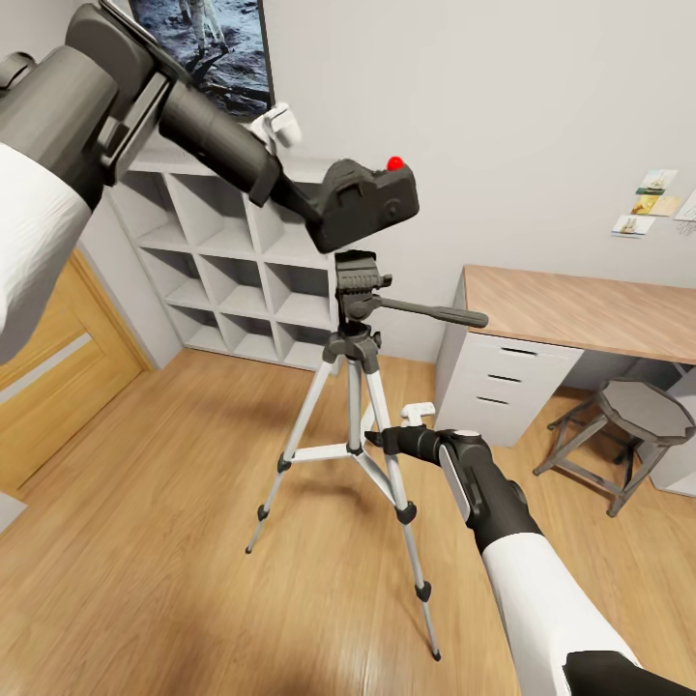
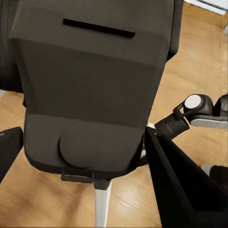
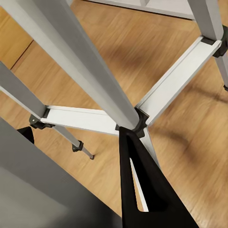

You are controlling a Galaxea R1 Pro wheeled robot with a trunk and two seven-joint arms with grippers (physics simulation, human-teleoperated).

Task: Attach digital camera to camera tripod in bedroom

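Head view: left gripper grips the camera by its left end, holding it just above the tripod head, red button up. Small gap between camera base and head plate, roughly aligned, not seated. Tripod stands on the wood floor in front of the grey shelves, pan handle pointing toward the desk. Stool next to the desk, poster on the wall above the shelves.

Left wrist view: camera body between the fingers, tripod leg below it.

Right gripper sits at the tripod's centre brace, beside one leg. Right wrist view: one finger touches the brace hub; cannot tell whether its jaws clamp anything.
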